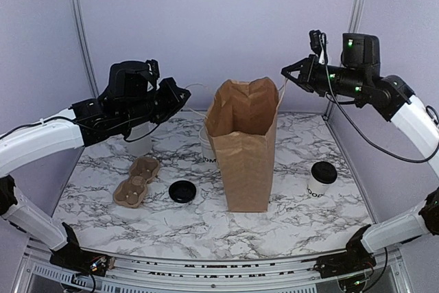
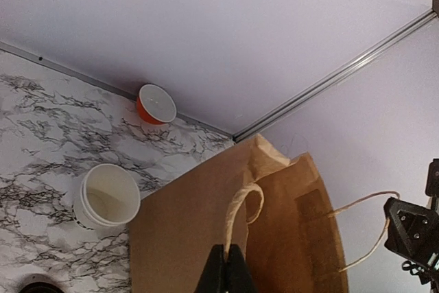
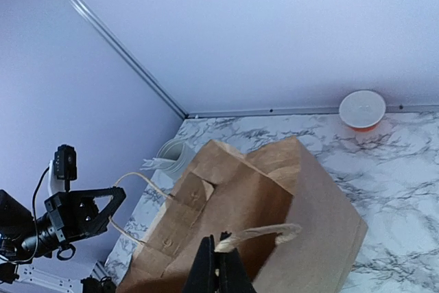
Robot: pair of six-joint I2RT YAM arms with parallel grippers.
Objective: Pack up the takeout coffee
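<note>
The takeout coffee, a white cup with a black lid and black lettering, stands on the table right of the brown paper bag. It shows in neither wrist view. The bag stands upright with its mouth open. My left gripper is raised at the bag's upper left and shut on a bag handle. My right gripper is raised at the bag's upper right and shut on the other handle. The bag fills the lower part of the left wrist view and the right wrist view.
A loose black lid and a cardboard cup carrier lie left of the bag. Lidless white cups stand behind the bag's left side, also in the left wrist view. An orange cup stands at the back wall.
</note>
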